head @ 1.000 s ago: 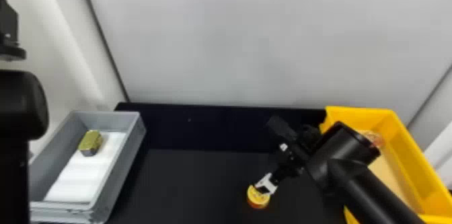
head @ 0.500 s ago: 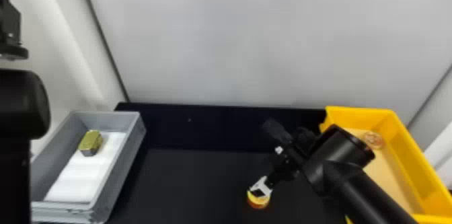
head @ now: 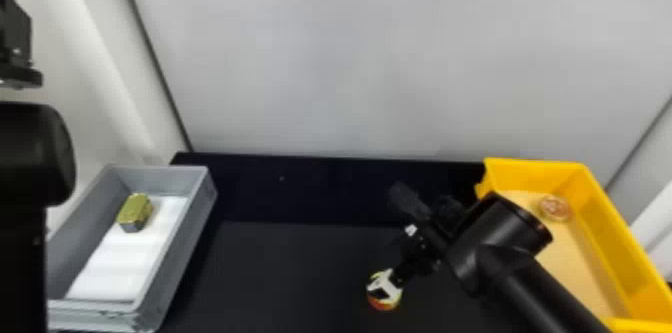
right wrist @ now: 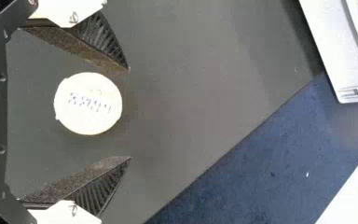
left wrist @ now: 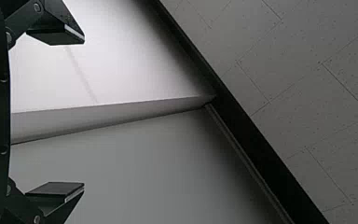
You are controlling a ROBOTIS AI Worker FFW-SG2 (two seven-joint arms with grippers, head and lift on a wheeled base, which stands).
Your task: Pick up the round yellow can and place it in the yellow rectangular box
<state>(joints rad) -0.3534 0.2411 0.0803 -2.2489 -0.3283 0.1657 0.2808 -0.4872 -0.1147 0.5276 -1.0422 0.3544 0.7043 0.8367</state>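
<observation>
My right gripper (head: 386, 284) is over the round yellow can (head: 384, 304), covering part of its top, on the black table. In the right wrist view, the can (right wrist: 88, 103) lies between the spread fingers of my right gripper (right wrist: 129, 113), closer to one finger, with a gap to the other. The yellow rectangular box (head: 617, 237) stands at the right, partly behind the right arm. My left gripper (head: 19, 52) is parked high at the left edge; in the left wrist view the left gripper (left wrist: 84, 113) is open with nothing between its fingers.
A grey bin (head: 195, 227) at the left holds a white sheet and a gold-green block (head: 135, 212). A round, reddish clear item (head: 554, 208) lies inside the yellow box. A pale wall (head: 390, 57) rises behind the table.
My right gripper has shifted left and toward the near side, onto the can, and hides more of its top. The can and the left arm look nearly unmoved.
</observation>
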